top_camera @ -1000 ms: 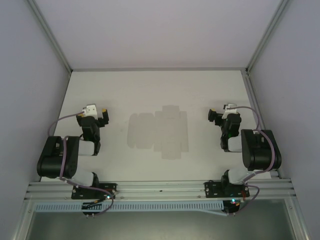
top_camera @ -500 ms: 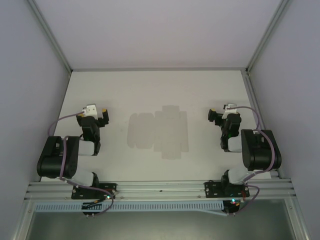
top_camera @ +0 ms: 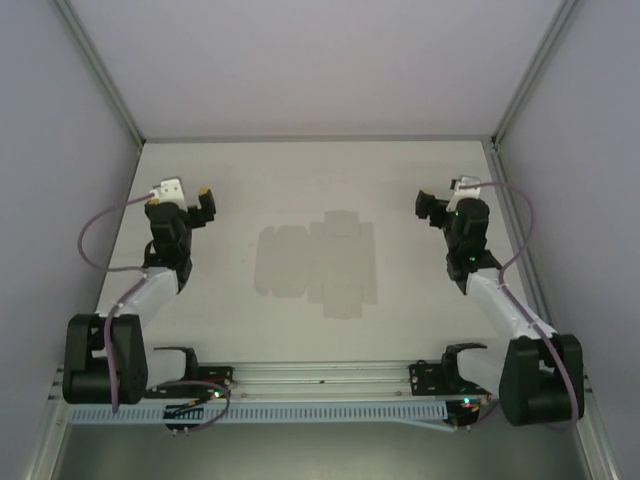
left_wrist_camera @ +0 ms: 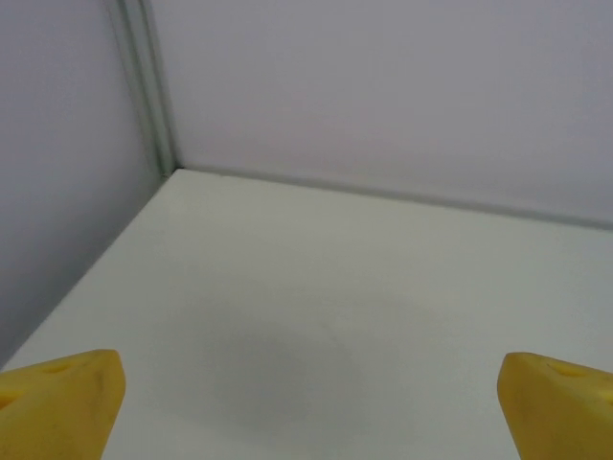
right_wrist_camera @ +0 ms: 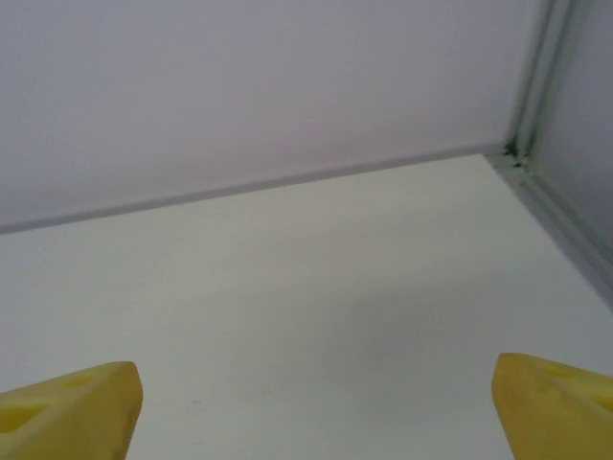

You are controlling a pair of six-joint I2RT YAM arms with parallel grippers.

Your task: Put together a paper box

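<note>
The paper box (top_camera: 318, 262) lies as a flat, cross-shaped cut sheet with its flaps spread, at the middle of the white table (top_camera: 420, 330), between the two arms. The left gripper (top_camera: 182, 203) is well to the left of the sheet and slightly farther back, apart from it. The right gripper (top_camera: 442, 204) stands well to the right of it, also slightly farther back. In the left wrist view the yellow fingertips (left_wrist_camera: 59, 402) stand wide apart over bare table with nothing between them. The right wrist view shows the same: fingertips (right_wrist_camera: 69, 407) spread wide, nothing held.
</note>
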